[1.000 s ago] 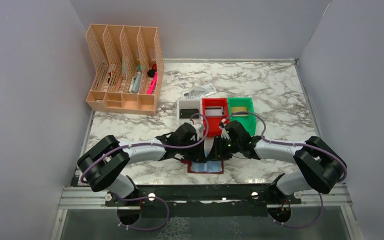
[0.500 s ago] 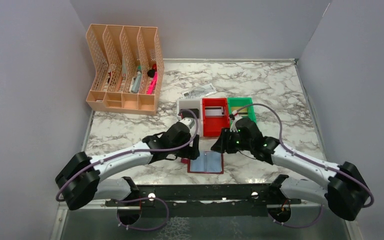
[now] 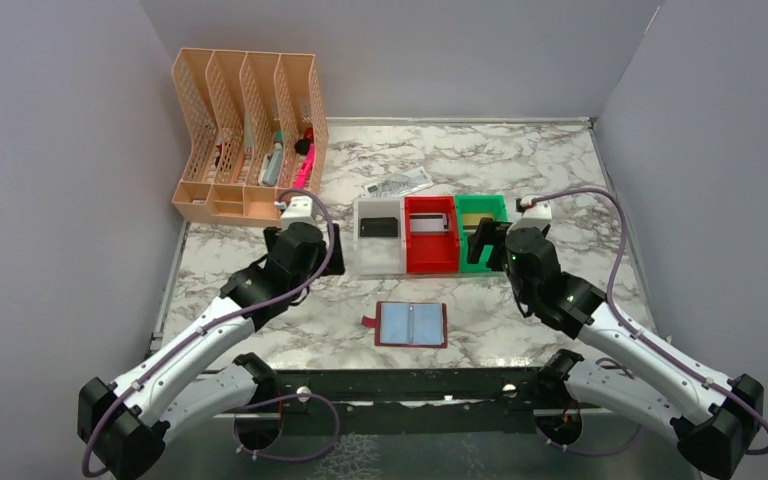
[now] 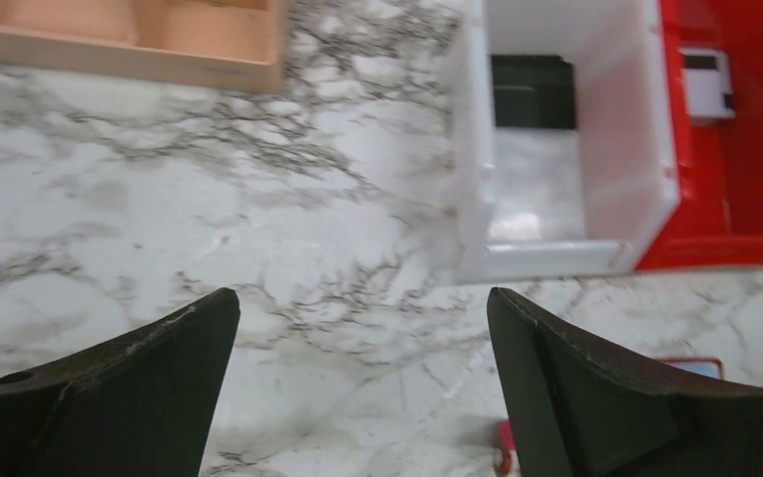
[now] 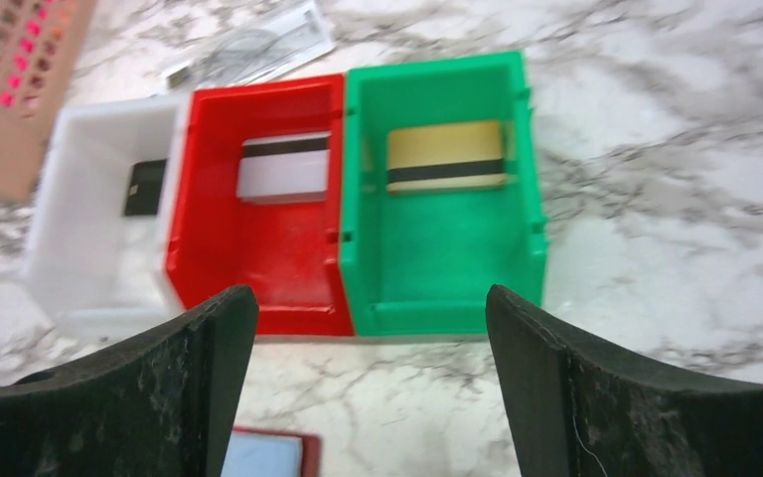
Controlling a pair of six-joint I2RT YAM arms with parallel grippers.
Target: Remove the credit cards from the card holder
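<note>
Maroon and flat, the card holder [image 3: 411, 324] is lying open on the marble table [image 3: 560, 170] near its front edge, and nothing is touching it. A second ago you were seeing both arms crowded over it. Now they are pulling back and apart: the left gripper [image 4: 363, 303] is hanging over bare stone just beside the white bin [image 4: 566, 256], and the right gripper [image 5: 373, 293] is hanging in front of the green bin [image 5: 427, 258]. Both sets of jaws are spreading wide and carrying nothing.

That is reading as a task finished or very nearly so. The credit cards [image 3: 430, 225] are sitting out of the holder, one to a bin: a black card [image 4: 532, 91] in the white bin, a pale card [image 5: 283, 167] in the red bin [image 5: 248, 263], and a gold card [image 5: 446, 155] in the green one. From above, the holder's bluish clear sleeves are showing no card, though you are not seeing behind them.

The cards are looking thin, stiff and glossy, and the pale and gold ones are showing a dark stripe. The bins are smooth, hard-walled plastic. The holder is creasing down its middle, with a small tab poking out at its left edge. The veined stone is looking polished and slick.
</note>
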